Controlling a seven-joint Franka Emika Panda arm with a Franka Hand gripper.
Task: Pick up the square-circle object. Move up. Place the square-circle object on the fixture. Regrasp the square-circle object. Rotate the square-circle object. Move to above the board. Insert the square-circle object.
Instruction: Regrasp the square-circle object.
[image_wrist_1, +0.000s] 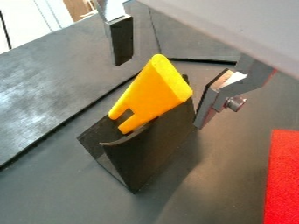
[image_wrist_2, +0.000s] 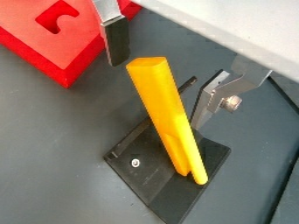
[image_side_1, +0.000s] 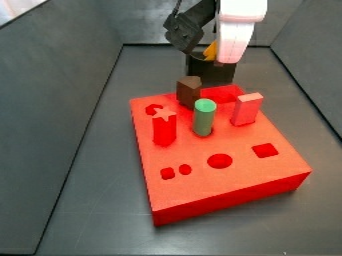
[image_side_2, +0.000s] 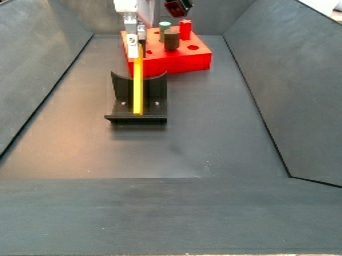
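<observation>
You see the yellow peg (image_wrist_2: 166, 118) leaning in the fixture (image_wrist_2: 163, 175), its lower end seated at the base plate and its upper end tilted up against the dark upright; in a side view the peg (image_side_2: 135, 80) stands nearly upright on the fixture (image_side_2: 138, 98), which sits on the dark floor (image_side_2: 201, 140) near the middle. The gripper (image_wrist_2: 163, 74) hangs just above the peg with its jaws spread, one finger (image_wrist_2: 114, 42) on either side of the peg's top and neither touching it; both wrist views show this gap, and the peg (image_wrist_1: 149, 90) rests free in the fixture (image_wrist_1: 142, 149). The red board (image_side_2: 181, 53) lies just beyond the fixture, at the far end of the floor. In a side view the board (image_side_1: 214, 160) fills the foreground, carrying a green cylinder (image_side_1: 203, 117) and red pegs, with the gripper (image_side_1: 203, 52) behind it.
</observation>
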